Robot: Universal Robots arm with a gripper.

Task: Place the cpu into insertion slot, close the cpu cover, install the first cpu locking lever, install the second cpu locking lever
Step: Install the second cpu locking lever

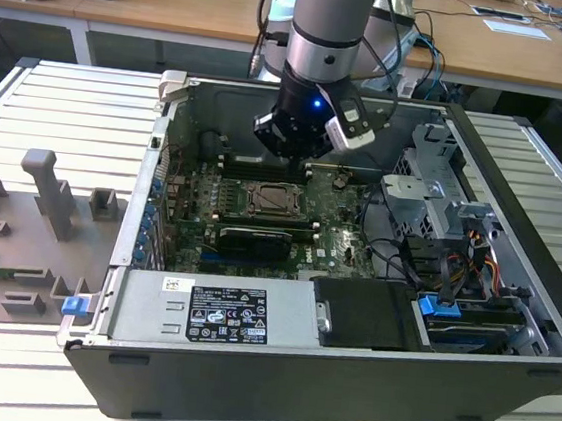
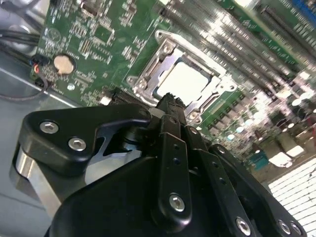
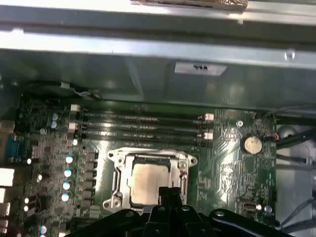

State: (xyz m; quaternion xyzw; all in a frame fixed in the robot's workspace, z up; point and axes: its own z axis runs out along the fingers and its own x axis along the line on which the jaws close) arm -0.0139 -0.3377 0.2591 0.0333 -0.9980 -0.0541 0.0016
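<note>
The cpu (image 3: 143, 180) (image 2: 185, 81) lies flat in the insertion slot (image 1: 272, 202) on the green motherboard, its pale metal top showing. The silvery cpu cover (image 3: 148, 157) (image 2: 165, 49) lies down around it, framing the chip through its window. Whether the locking levers along the socket's sides are latched cannot be told. My gripper (image 3: 169, 193) (image 2: 170, 101) hangs just above the socket's edge, fingers shut together with nothing between them. In the exterior view the gripper (image 1: 293, 141) sits inside the open case, above and slightly behind the socket.
Long memory slots (image 3: 143, 126) run behind the socket, with a coin battery (image 3: 252, 143) beside them. A black expansion card (image 1: 253, 238) lies in front of the socket. The power supply (image 1: 215, 314), drive cage (image 1: 434, 186) and cables (image 1: 407, 254) crowd the case. Grey fixtures (image 1: 39, 215) stand outside it.
</note>
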